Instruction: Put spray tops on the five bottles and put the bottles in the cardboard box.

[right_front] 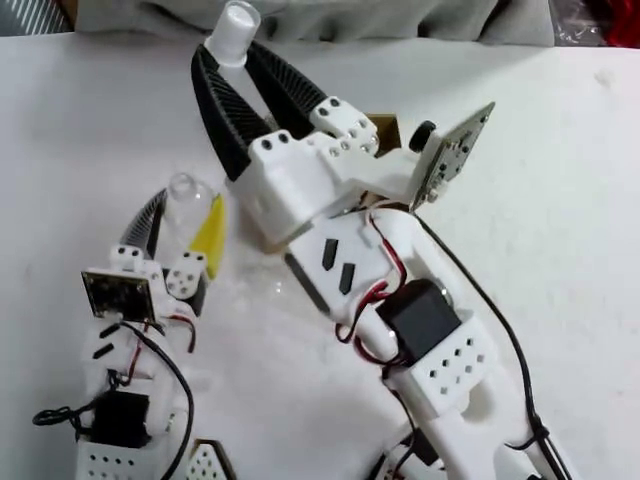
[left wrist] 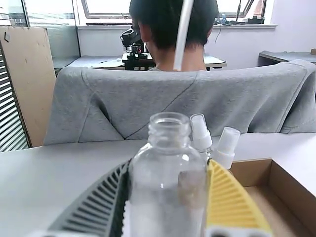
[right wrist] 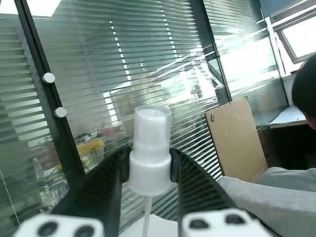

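**High view.** The right arm's body covers most of the cardboard box [right_front: 384,127]. Only a brown corner shows, nearer the arm bases than the spray top [right_front: 236,27]. The spray top's lower part is hidden between the black fingers of the right gripper [right_front: 233,52], which pinch it over the far edge of the white table [right_front: 560,260]. Toward the bases from the spray top, and to the left, the left gripper [right_front: 188,203] has one yellow finger and one dark one. It clamps a clear bottle [right_front: 185,188], of which little more than the open mouth can be made out.

**Left wrist view.** The bottle's base is cut off. Its neck is bare, and the fingers press on both sides. Of the spray top, just the white tube [left wrist: 182,34] shows, hanging above the bottle's mouth and apart from it. Below the tube and beyond the held bottle stand a capped bottle [left wrist: 200,132] and a second capped bottle [left wrist: 226,144], partly hidden. They are at the open box's corner, but I cannot tell whether they are inside it or beside it. Windows [left wrist: 106,7] and desks lie beyond the table.

**Right wrist view.** The spray top stands upright, squeezed at its collar. Its tube runs down and is cut off at the frame edge. Beyond it are a glass wall [right wrist: 98,64] with blinds [right wrist: 173,59] and a wooden board [right wrist: 236,140]. What lies behind the glass is too blurred to name.
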Controlling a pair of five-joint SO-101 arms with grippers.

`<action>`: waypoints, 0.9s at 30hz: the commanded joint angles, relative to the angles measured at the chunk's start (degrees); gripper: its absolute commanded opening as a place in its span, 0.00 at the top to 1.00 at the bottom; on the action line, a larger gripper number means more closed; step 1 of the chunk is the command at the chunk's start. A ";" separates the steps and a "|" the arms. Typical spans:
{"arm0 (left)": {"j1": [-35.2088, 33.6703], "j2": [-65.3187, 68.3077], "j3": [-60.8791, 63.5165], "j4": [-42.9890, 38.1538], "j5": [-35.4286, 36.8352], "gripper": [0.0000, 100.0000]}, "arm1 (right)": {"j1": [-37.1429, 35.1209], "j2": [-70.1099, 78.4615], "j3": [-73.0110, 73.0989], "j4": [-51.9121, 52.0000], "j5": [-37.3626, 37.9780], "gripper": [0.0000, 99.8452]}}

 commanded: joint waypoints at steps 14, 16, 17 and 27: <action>0.57 -1.01 -0.44 -1.58 -0.53 0.98 | -1.45 5.49 -1.14 -0.66 4.40 0.99; 0.57 -1.01 -0.44 -1.58 -0.53 0.98 | -1.71 5.76 -1.14 -0.57 4.48 0.99; 0.57 -1.01 -0.44 -1.58 -0.53 0.98 | -1.71 5.76 -1.14 -0.31 5.10 0.99; 0.57 -1.01 -0.44 -1.58 -0.53 0.98 | -5.49 5.85 -1.23 6.37 17.32 0.99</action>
